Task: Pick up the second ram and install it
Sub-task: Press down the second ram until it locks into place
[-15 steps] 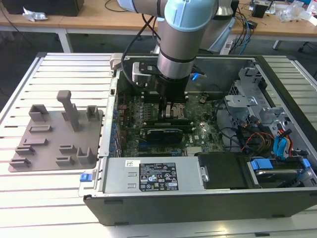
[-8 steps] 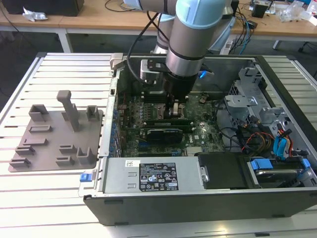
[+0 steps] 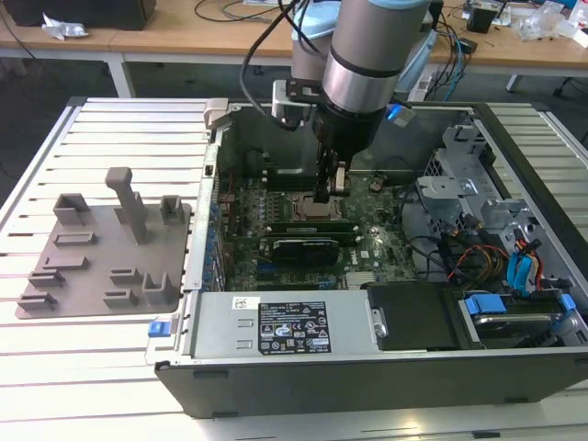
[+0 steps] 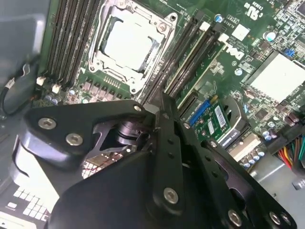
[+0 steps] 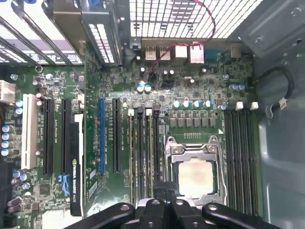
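The gripper (image 4: 159,107) has its fingers pressed together over the memory slots (image 4: 183,57) beside the processor (image 4: 128,45); nothing visibly held. Misalignment could strain a slot latch.

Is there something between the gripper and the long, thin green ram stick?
Nothing visible stands between them. The gripper is directly over the long, thin green ram stick, which stands in the slots beside the square metal-topped processor.

Ram (image 3: 308,223): thin green stick, standing on its long edge
Place: sitting in a black slot, lying just beside the processor (image 5: 195,176)
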Tool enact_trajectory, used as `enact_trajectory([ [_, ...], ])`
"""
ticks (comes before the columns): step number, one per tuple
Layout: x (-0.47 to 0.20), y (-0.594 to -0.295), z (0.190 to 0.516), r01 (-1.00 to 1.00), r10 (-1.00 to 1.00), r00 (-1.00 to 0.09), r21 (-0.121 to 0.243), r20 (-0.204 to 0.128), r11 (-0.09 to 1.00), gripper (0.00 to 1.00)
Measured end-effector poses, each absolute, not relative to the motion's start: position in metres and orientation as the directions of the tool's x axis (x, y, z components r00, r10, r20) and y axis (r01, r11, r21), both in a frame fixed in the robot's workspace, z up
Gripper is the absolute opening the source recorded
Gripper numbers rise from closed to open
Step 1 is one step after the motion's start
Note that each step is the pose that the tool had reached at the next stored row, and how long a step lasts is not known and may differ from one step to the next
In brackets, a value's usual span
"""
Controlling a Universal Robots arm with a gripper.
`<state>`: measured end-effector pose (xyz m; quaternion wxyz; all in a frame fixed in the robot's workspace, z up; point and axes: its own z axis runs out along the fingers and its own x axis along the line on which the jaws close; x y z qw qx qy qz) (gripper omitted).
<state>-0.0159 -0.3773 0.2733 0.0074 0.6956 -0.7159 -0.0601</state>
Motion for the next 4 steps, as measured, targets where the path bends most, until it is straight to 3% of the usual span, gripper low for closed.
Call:
enact_trajectory([
  [4,-0.0160,-0.3773,0.2734,-0.995,-0.997,-0.032,0.097,-0.073,0.025,0.10],
])
